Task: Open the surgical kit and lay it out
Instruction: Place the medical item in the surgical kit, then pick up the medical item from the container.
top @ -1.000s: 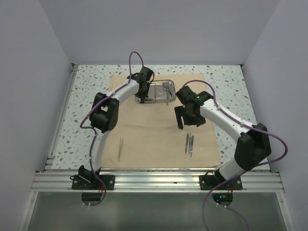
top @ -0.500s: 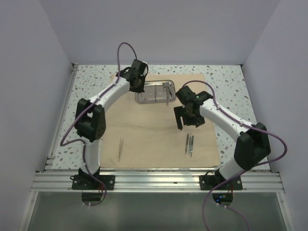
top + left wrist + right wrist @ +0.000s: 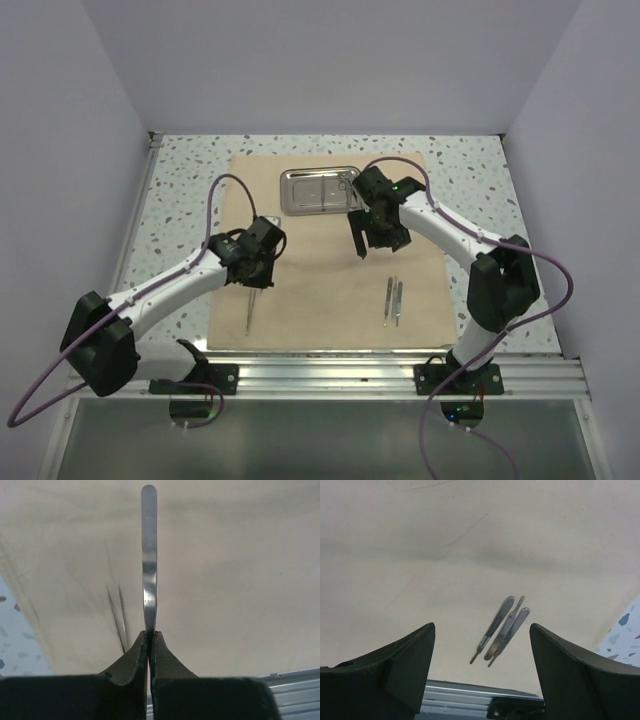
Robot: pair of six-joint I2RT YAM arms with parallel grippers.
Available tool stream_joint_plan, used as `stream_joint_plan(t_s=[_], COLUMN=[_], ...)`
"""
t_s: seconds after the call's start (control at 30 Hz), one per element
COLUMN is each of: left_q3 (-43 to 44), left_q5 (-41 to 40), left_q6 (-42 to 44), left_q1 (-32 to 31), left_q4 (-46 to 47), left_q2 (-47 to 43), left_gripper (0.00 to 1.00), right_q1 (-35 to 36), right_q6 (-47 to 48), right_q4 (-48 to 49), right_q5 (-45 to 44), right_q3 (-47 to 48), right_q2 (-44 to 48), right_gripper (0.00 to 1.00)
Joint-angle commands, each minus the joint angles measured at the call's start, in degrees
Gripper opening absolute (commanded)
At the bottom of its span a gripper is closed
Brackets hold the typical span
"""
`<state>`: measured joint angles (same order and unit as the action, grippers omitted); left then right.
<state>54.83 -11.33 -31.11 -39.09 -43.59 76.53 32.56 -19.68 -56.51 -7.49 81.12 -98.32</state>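
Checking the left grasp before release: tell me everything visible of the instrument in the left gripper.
The instrument is a slim, flat strip of shiny silver metal, broad and rounded at its far end and narrowing toward the grip. The left gripper is shut on its narrow end; it points straight out from the gripper, over the beige cloth. Whether its far end touches the cloth cannot be told. Nothing else touches it.

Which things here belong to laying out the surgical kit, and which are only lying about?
Job: beige cloth; steel tray; three slim instruments; lone instrument; gripped instrument in left gripper.
Not the job: speckled table; metal rail.
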Motion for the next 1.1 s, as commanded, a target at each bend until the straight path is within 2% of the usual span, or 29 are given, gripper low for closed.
stream_joint_plan(t_s=[0.0,0.2,0.37,0.5,0.53,0.57,0.67,0.73,0.8,0.83,0.9,0.93,1.07], left_q3=[-3.05,-8.5,-15.34,-17.91,-17.91,-17.39,-14.16,-8.81,-4.14,1.19,6.93,12.44,25.48], left_q5=[-0.71,1.4,5.44,4.31,3.95,3.78,3.34,1.94,0.53,-1.48,-3.6,-5.87,-7.12], left_q6=[-8.07,-12.82,-15.9,-17.23,-17.23,-17.14,-15.48,-14.42,-12.22,-10.04,-7.22,-5.81,3.49], left_q1=[-0.11,-2.04,-4.41,-5.03,-5.03,-5.03,-5.03,-5.03,-5.03,-5.03,-4.94,-4.86,-2.23], left_q4=[-2.63,-7.73,-8.44,-8.96,-8.88,-8.62,-8.26,-9.05,-9.75,-10.02,-9.84,-9.32,-5.37], left_q2=[-6.91,-10.43,-17.11,-20.19,-19.85,-19.41,-16.42,-13.96,-10.98,-9.83,-4.94,-2.9,11.57], left_gripper=[0.0,0.0,0.0,0.0,0.05,0.27,0.65,0.76,0.81,0.85,0.88,0.89,0.87], right_q1=[-0.3,-0.3,-0.3,-0.3,-0.3,-0.3,-0.3,-0.3,-0.3,-0.3,-0.3,-0.3,-0.3], right_q6=[2.63,3.42,3.25,2.9,2.81,2.72,2.11,1.84,1.49,1.4,1.05,0.88,-0.97], right_q4=[0.88,0.52,0.79,1.23,1.4,1.58,1.76,1.67,1.67,1.49,1.32,1.14,0.88], right_q5=[1.68,1.6,1.25,0.63,0.72,0.72,0.46,0.19,-0.42,-0.69,-1.47,-1.57,-0.6], right_q3=[2.46,3.87,2.21,-0.17,-0.61,-1.57,-2.72,-3.33,-3.69,-4.21,-4.83,-5.62,-7.99], right_q2=[-1.25,-2.4,-1.0,0.76,1.2,1.38,2.43,3.48,4.8,5.24,6.3,7.43,10.87], right_gripper=[0.8,0.8,0.8,0.8,0.8,0.8,0.8,0.8,0.8,0.8,0.8,0.8,0.8])
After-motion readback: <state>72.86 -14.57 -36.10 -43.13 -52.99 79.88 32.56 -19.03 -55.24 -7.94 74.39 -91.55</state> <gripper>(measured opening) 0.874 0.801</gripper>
